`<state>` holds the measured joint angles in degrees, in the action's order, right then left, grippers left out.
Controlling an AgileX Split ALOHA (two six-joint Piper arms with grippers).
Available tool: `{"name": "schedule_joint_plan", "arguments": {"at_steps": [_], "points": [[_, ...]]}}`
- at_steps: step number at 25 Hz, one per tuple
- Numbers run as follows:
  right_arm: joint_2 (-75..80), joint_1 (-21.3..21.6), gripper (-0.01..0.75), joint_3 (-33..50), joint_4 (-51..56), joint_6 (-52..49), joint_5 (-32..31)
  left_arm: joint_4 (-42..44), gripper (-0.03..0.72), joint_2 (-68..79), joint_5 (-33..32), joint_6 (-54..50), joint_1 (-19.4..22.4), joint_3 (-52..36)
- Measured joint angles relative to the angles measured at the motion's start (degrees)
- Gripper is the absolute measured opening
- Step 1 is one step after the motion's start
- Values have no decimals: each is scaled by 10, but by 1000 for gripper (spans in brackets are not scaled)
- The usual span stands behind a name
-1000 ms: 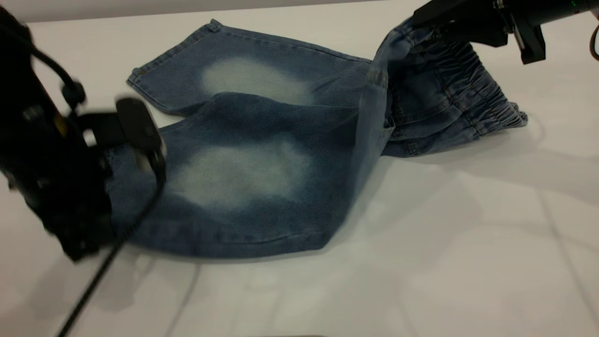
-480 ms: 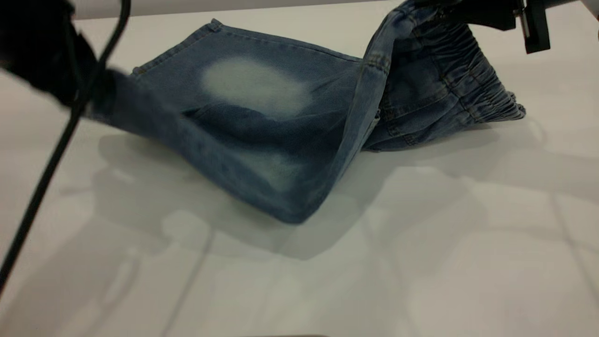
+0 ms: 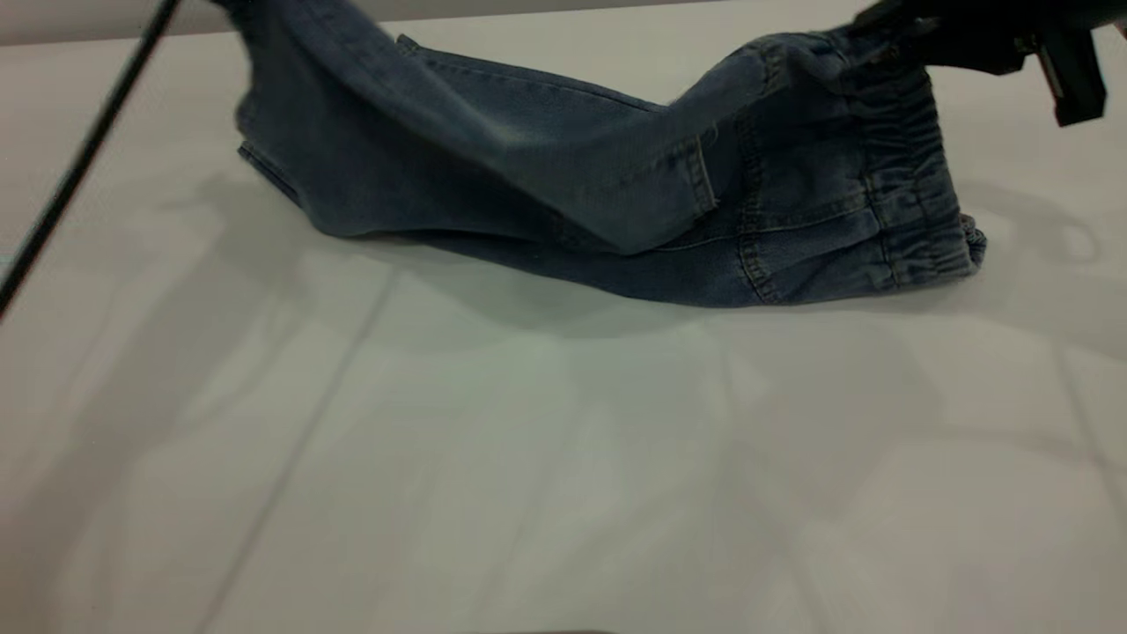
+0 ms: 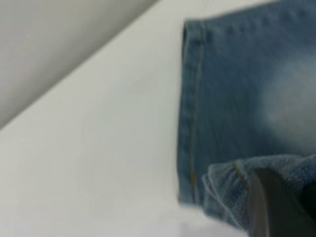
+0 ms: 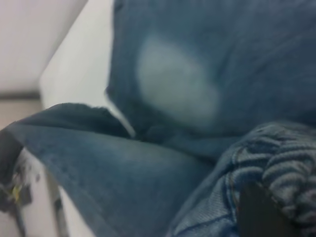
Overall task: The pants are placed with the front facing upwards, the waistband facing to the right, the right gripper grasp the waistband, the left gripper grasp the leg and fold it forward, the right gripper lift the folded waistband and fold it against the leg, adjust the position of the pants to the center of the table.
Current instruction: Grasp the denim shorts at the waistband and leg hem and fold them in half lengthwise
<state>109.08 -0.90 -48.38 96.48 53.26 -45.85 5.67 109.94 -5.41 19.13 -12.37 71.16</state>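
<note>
The blue denim pants (image 3: 546,176) lie across the far half of the white table (image 3: 528,458), with one leg lifted and draped over the other so the darker back of the cloth shows. My left gripper (image 4: 269,200) is shut on the hem of the lifted leg (image 4: 232,187). It is above the exterior view's top left corner, where only its cable (image 3: 79,167) shows. My right gripper (image 3: 889,35) is shut on the ruched waistband (image 3: 907,176) at the far right and holds its top edge off the table. The other leg (image 4: 247,89) lies flat below, with its pale patch (image 5: 173,84) showing.
The near half of the table is bare white surface crossed by faint seams and shadows. The table's far edge (image 3: 563,11) runs just behind the pants. The left arm's cable slants down across the left side.
My left gripper has risen and carried the near leg up and back over the far leg, hiding the pale patches in the exterior view. The right gripper has kept hold of the waistband.
</note>
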Motion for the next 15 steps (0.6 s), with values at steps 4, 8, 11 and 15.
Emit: {"name": "schedule_joint_plan", "arguments": {"at_steps": [4, 8, 11, 15], "points": [[2, 0, 94, 0, 2, -21, 55, 0, 34, 91, -9, -1, 0, 86], [21, 0, 94, 0, 8, -39, 105, 0, 34, 157, -12, -1, 0, 148], [43, 1, 94, 0, 11, -41, 113, 0, 34, 203, -15, -1, 0, 194], [69, 1, 94, 0, 15, -43, 113, 1, 34, 246, -17, 3, 0, 255]]}}
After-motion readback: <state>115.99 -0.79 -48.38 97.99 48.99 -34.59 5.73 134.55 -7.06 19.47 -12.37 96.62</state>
